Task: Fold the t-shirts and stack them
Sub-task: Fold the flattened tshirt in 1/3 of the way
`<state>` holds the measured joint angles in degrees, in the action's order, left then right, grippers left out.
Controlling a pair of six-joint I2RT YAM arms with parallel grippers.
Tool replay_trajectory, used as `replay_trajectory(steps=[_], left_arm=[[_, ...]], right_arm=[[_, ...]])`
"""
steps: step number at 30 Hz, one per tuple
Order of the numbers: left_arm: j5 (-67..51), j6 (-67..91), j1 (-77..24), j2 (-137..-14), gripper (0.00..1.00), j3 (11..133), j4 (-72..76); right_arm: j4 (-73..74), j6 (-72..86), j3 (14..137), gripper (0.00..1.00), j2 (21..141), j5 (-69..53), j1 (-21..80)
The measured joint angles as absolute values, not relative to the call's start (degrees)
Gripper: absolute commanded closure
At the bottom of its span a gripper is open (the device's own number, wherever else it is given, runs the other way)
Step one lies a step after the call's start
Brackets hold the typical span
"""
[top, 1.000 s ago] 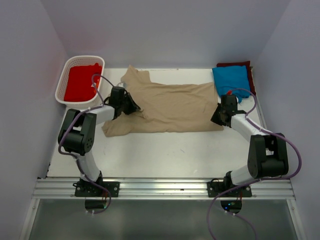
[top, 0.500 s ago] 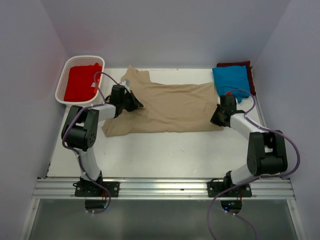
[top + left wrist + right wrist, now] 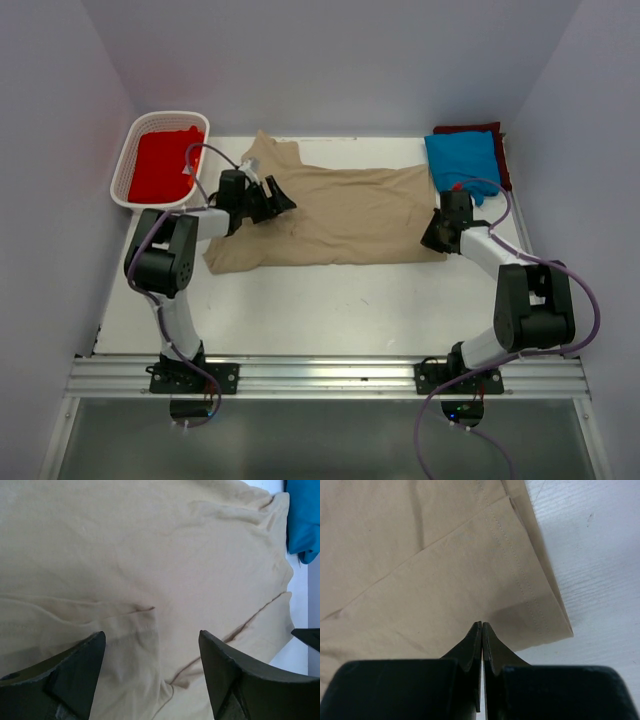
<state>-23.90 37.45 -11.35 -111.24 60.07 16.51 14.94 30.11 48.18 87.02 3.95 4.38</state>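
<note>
Over tan t-shirt (image 3: 345, 215), left gripper (image 3: 151, 641) spread above its sleeve seam, right gripper (image 3: 482, 628) pressed together at its hem corner; cloth judged limp, light, so pinch hem and shoulder edges.

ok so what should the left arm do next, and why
Probably lower the left jaws onto the tan shirt and close on the sleeve edge between them. They stand open above the cloth, holding nothing, while the right jaws are shut at its hem corner.
</note>
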Motion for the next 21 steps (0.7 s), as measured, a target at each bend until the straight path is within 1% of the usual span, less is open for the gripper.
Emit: replay_trajectory(steps=[4, 7, 10, 11, 13, 14, 16, 17, 21], left_arm=[[-23.6, 37.3, -11.3, -105.2, 0.2, 55.2, 15.9], [-22.3, 37.3, -11.3, -96.2, 0.25, 50.3, 14.7], [-20.4, 37.0, -11.3, -87.8, 0.39, 46.5, 13.3], [-19.7, 36.8, -11.3, -85.6, 0.53, 45.2, 12.8], [-18.5, 36.8, -11.3, -83.0, 0.68, 42.6, 11.6], [-17.8, 36.7, -11.3, -82.3, 0.82, 41.1, 11.0], [-16.4, 36.7, -11.3, -82.1, 0.96, 38.3, 9.6], [-15.9, 36.6, -11.3, -82.3, 1.0, 37.1, 8.5], [-13.8, 36.4, -11.3, -84.5, 1.0, 35.5, 5.6]], right_arm=[[14.9, 30.0, 48.2, 1.0, 87.0, 3.9, 4.4], [14.9, 30.0, 48.2, 1.0, 87.0, 3.9, 4.4], [14.9, 30.0, 48.2, 1.0, 87.0, 3.9, 4.4], [14.9, 30.0, 48.2, 1.0, 87.0, 4.0, 4.4], [14.9, 29.9, 48.2, 1.0, 87.1, 4.3, 4.4], [14.8, 29.9, 48.2, 1.0, 87.3, 4.6, 4.4], [14.6, 30.0, 48.2, 1.0, 87.9, 5.0, 4.4], [14.6, 29.9, 48.2, 1.0, 88.4, 5.0, 4.4], [14.6, 29.9, 48.2, 1.0, 89.7, 5.0, 4.4]])
